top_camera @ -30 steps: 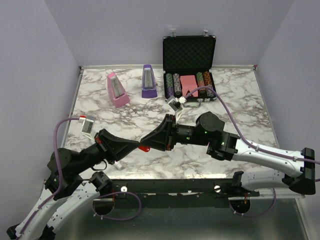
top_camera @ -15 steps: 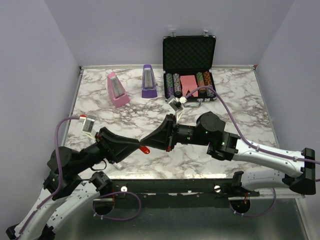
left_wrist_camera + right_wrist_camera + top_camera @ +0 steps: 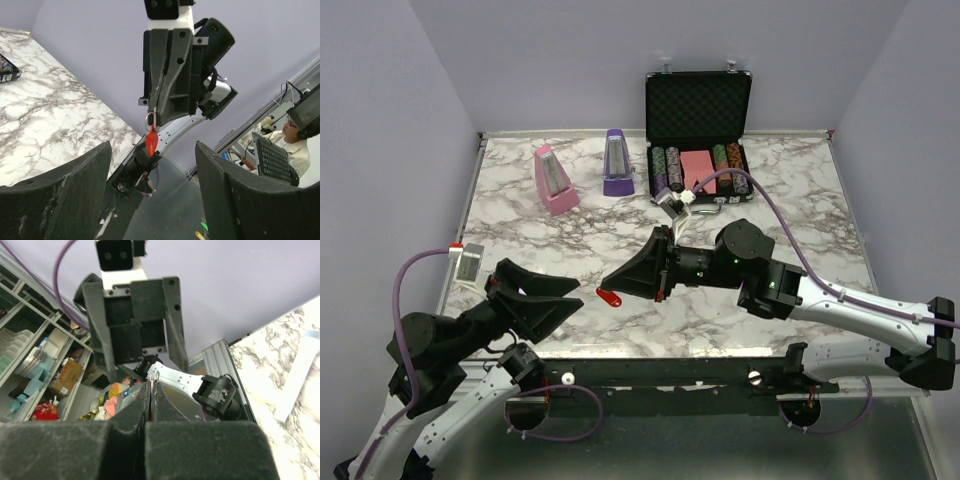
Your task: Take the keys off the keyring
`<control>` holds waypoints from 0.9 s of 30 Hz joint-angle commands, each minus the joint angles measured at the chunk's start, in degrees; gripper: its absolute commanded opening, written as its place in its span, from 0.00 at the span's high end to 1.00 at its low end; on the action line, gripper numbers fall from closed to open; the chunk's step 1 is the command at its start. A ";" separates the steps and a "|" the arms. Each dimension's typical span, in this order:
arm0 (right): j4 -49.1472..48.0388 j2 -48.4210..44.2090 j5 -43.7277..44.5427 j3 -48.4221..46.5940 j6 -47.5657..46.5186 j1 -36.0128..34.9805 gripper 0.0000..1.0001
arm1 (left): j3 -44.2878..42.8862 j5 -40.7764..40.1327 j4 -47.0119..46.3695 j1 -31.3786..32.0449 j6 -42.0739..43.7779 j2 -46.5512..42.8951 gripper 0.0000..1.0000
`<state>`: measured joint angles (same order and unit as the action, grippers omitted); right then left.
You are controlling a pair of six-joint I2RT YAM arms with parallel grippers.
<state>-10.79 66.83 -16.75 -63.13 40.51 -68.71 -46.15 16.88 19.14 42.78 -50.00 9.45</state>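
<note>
So that the keyring (image 3: 151, 141) dangles within reach, we pinch it in the right gripper (image 3: 607, 284), left gripper (image 3: 572, 295) gaping empty.

Left arm sits low at seven o'clock in the top view, elbow tucked, wrist aimed toward three o'clock. The left gripper (image 3: 563, 303) is spread wide, its fingers (image 3: 60, 190) well apart with nothing between them. Right arm sweeps in from four o'clock, forearm stretched toward nine, right gripper (image 3: 607, 284) pinched tight on the keyring (image 3: 151, 141). Its tips face the left gripper across a small gap.
</note>
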 commanded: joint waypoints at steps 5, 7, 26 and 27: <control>0.60 1.64 -1.61 -4.02 0.88 -0.46 0.99 | 5.01 2.54 -7.26 0.11 -1.68 1.88 0.29; -0.02 1.64 -1.79 -3.49 1.15 -0.38 0.99 | 5.89 2.72 -9.28 0.11 -2.21 1.36 0.30; -4.33 3.05 -5.83 -1.91 3.96 -0.46 0.99 | 6.69 2.89 -15.18 0.02 -2.56 0.13 0.63; -4.50 3.13 -6.10 -1.82 4.13 -0.38 0.99 | 6.78 2.89 -15.09 0.10 -2.56 0.04 0.65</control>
<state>-12.84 69.28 -20.49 -66.02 43.75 -68.69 -38.50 19.07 5.21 42.78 -52.99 10.00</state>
